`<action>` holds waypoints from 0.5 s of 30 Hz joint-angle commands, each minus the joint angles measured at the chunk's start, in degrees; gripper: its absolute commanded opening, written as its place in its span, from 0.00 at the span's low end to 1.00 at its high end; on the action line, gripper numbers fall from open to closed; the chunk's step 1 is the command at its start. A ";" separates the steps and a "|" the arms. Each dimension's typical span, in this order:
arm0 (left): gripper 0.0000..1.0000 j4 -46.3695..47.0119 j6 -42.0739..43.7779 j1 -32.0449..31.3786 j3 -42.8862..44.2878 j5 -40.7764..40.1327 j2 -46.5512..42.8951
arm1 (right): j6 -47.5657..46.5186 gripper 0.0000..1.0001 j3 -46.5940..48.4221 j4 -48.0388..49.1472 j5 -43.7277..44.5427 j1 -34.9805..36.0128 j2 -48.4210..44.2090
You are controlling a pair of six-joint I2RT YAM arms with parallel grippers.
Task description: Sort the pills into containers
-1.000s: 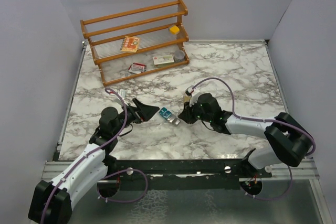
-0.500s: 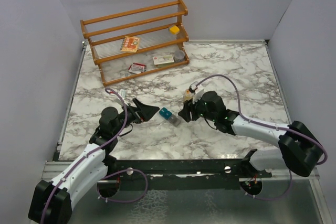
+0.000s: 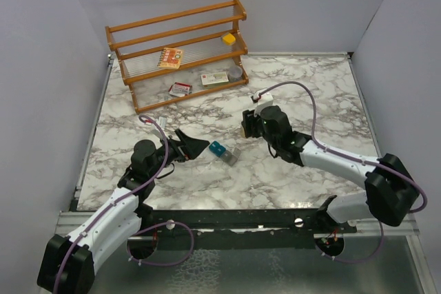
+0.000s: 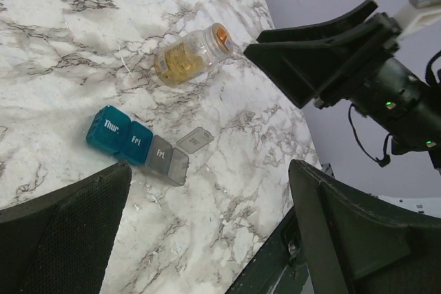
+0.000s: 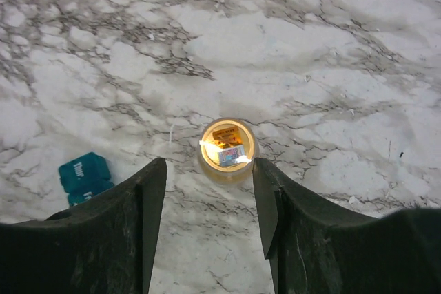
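Observation:
The containers (image 3: 222, 151) are a short strip on the marble, teal at one end and grey at the other, with one grey lid open. They also show in the left wrist view (image 4: 138, 144) and at the left edge of the right wrist view (image 5: 83, 177). A small clear pill bottle (image 5: 226, 147) stands upright beyond them, and it also shows in the left wrist view (image 4: 186, 58). My right gripper (image 5: 209, 170) is open and empty, tilted only a little down just above the bottle, which sits between and slightly ahead of its fingertips. My left gripper (image 3: 196, 147) is open and empty, just left of the strip.
A wooden rack (image 3: 176, 53) with flat printed packets and a yellow block stands at the back left. Grey walls close the table on three sides. My right arm (image 3: 324, 156) stretches across the right half of the marble.
My right gripper has drawn back from beside the containers toward the far side and now hangs over the pill bottle. The left arm and the containers have not moved.

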 commanded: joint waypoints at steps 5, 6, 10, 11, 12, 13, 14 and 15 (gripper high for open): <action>0.99 0.43 0.93 0.25 1.62 -0.28 -0.46 | -1.88 0.55 3.69 1.62 7.89 -0.11 7.83; 0.99 0.43 0.92 0.25 1.62 -0.23 -0.35 | -2.02 0.55 3.83 1.98 8.16 -0.15 8.47; 0.99 0.45 0.87 0.19 1.70 -0.22 0.08 | -1.98 0.56 4.37 2.70 8.47 -0.11 10.53; 0.99 0.43 0.84 0.14 1.70 -0.23 0.11 | -1.93 0.56 4.37 2.81 8.47 -0.12 10.92; 0.99 0.43 0.91 0.23 1.70 -0.23 0.10 | -1.81 0.56 4.40 3.00 8.33 -0.11 11.28; 0.99 0.43 0.80 0.18 1.70 -0.31 0.10 | -1.69 0.56 4.44 3.07 8.14 -0.13 11.67; 0.99 0.44 0.75 0.20 1.70 -0.33 0.12 | -1.60 0.56 4.34 3.12 8.08 -0.11 11.99; 0.99 0.43 0.74 0.17 1.75 -0.39 0.12 | -1.64 0.56 4.28 3.35 7.86 -0.11 12.32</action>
